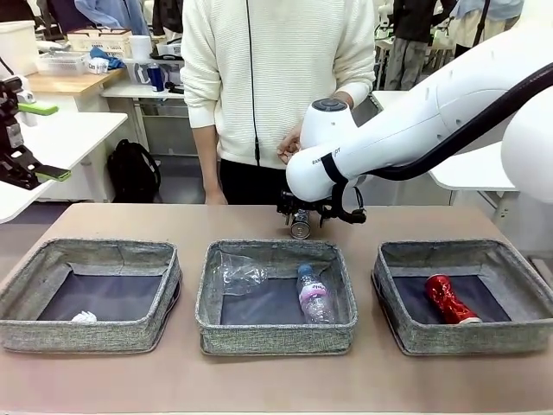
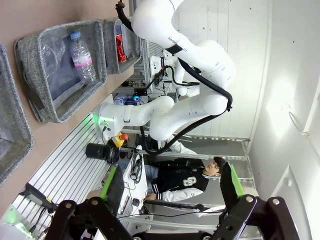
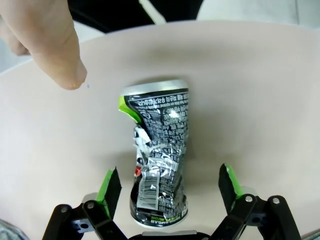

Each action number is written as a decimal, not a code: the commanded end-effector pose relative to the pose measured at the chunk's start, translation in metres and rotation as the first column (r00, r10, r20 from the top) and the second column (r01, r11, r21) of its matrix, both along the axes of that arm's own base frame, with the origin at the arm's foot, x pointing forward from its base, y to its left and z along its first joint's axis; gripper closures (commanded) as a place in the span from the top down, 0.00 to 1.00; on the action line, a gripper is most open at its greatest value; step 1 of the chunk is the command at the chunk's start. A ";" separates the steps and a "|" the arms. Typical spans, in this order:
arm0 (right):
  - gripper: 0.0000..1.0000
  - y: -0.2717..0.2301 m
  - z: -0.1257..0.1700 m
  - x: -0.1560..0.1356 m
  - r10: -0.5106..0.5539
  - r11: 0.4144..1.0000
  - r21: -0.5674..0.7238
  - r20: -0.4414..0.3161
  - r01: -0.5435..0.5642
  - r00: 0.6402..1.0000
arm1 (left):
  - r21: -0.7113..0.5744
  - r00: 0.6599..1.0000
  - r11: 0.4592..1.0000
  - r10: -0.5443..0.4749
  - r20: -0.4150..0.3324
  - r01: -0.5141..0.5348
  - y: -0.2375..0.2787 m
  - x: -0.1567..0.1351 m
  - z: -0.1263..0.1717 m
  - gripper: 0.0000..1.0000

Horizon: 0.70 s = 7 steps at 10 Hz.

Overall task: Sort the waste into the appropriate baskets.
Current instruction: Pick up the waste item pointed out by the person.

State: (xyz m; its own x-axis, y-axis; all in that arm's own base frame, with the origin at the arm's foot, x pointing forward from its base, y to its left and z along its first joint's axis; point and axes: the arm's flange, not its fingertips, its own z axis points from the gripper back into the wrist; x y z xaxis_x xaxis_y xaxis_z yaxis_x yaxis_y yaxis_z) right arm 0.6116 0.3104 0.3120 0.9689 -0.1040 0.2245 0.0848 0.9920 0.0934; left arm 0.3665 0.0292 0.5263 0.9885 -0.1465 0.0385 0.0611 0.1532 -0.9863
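A dark printed can, crushed and lying on the table, rests between the fingers of my right gripper. The jaws stand open, with a gap on each side of the can. From the front, this can lies just behind the middle basket, under the right gripper. That basket holds a clear cup and a pink-labelled bottle. A paper ball sits in the left basket. A red can lies in the right basket. My left gripper hangs open and empty at the far left.
A person stands at the far side, one hand just above my right wrist; a fingertip shows close to the can. The left wrist view shows the bottle and red can sideways. Bare table lies in front of the baskets.
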 end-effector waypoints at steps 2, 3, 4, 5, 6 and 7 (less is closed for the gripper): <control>0.40 0.005 -0.003 0.000 0.017 0.999 -0.033 0.044 -0.016 0.999 | -0.009 1.000 1.000 0.014 0.011 -0.013 -0.002 -0.002 0.001 1.00; 0.00 0.005 -0.004 0.001 0.018 0.999 -0.033 0.038 -0.016 0.999 | -0.009 1.000 1.000 0.014 0.011 -0.013 -0.002 -0.002 0.001 1.00; 0.38 0.005 -0.005 0.001 0.021 0.999 -0.035 0.031 -0.020 0.999 | -0.009 1.000 1.000 0.014 0.011 -0.013 -0.002 -0.002 0.001 1.00; 0.00 0.005 -0.005 0.001 0.028 0.999 -0.038 0.029 -0.027 0.999 | -0.009 1.000 1.000 0.014 0.011 -0.013 -0.002 -0.002 0.001 1.00; 0.00 0.006 -0.006 0.001 0.030 0.999 -0.039 0.026 -0.029 0.999 | -0.009 1.000 1.000 0.014 0.011 -0.013 -0.002 -0.002 0.001 1.00; 0.00 0.006 -0.007 0.001 0.032 0.999 -0.041 0.023 -0.031 0.999 | -0.009 1.000 1.000 0.014 0.011 -0.013 -0.002 -0.002 0.001 1.00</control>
State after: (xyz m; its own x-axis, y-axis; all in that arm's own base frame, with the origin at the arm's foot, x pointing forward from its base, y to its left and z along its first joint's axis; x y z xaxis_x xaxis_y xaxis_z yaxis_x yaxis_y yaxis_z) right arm 0.6105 0.3149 0.3093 0.9691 -0.0824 0.2324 0.0646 0.9944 0.0831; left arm 0.3665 0.0292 0.5263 0.9885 -0.1465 0.0385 0.0611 0.1532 -0.9863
